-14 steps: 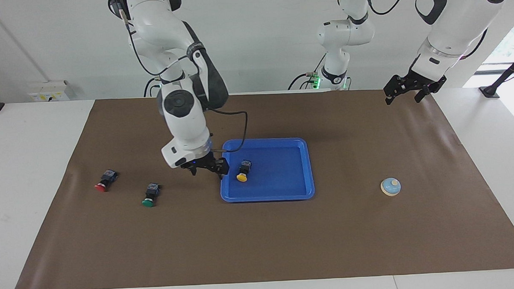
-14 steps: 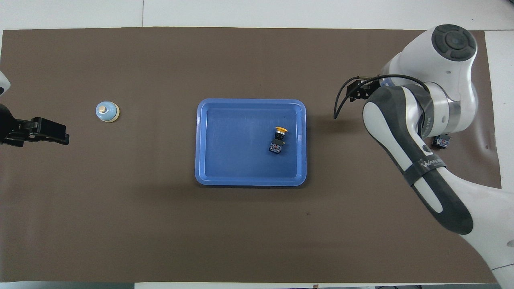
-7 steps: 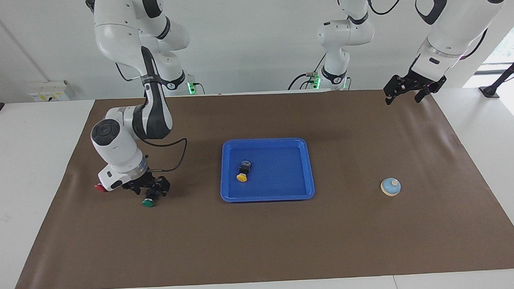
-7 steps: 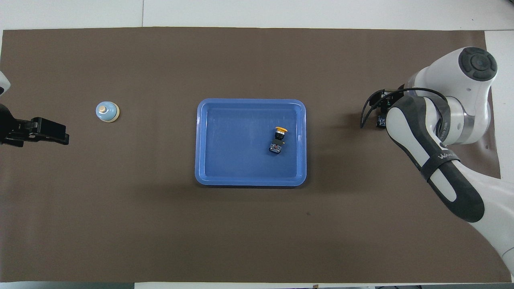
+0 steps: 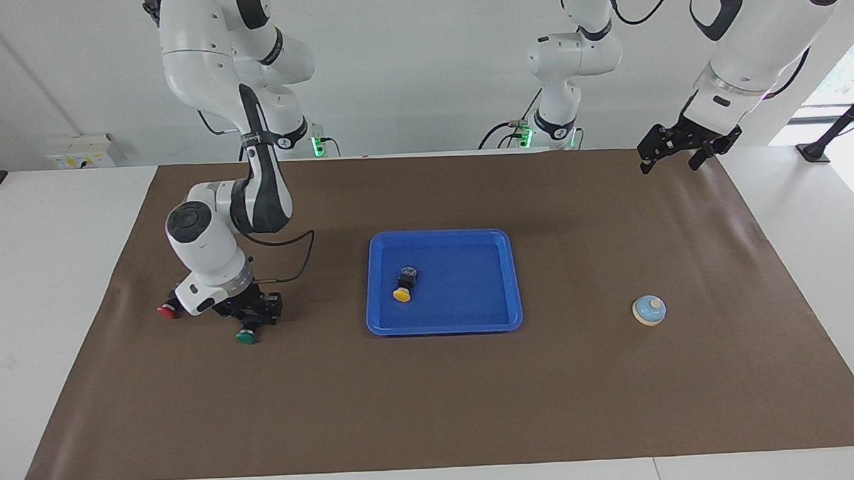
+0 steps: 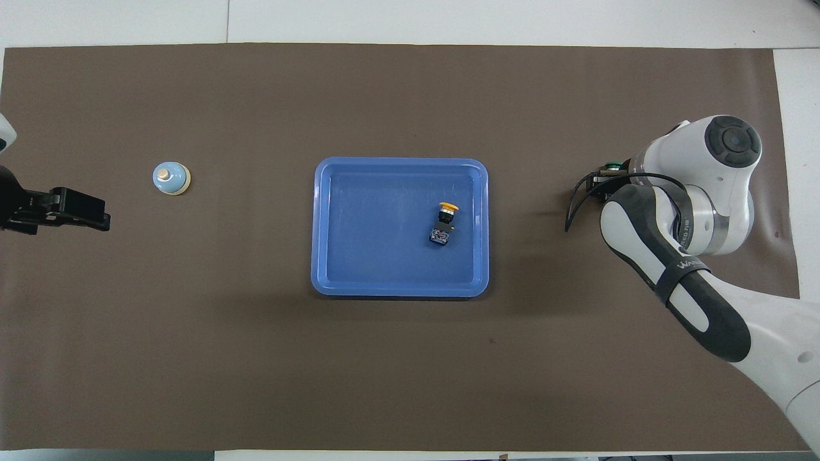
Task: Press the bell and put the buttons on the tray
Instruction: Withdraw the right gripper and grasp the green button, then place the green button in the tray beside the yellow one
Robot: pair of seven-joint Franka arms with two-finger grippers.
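Note:
The blue tray lies mid-table with the yellow button on its side inside it. My right gripper is down on the black body of the green button, whose cap peeks out beside the wrist in the overhead view. The red button lies close by toward the right arm's end, half hidden by that wrist. The light-blue bell stands alone toward the left arm's end. My left gripper waits open in the air, holding nothing.
A brown mat covers the table, with white table edge around it. The right arm's forearm reaches over the mat's corner at its own end. A cable loops off the right wrist toward the tray.
My right arm swung away from the tray's edge to the green button, then lowered onto it. Yellow button, bell, tray and left arm have not moved.

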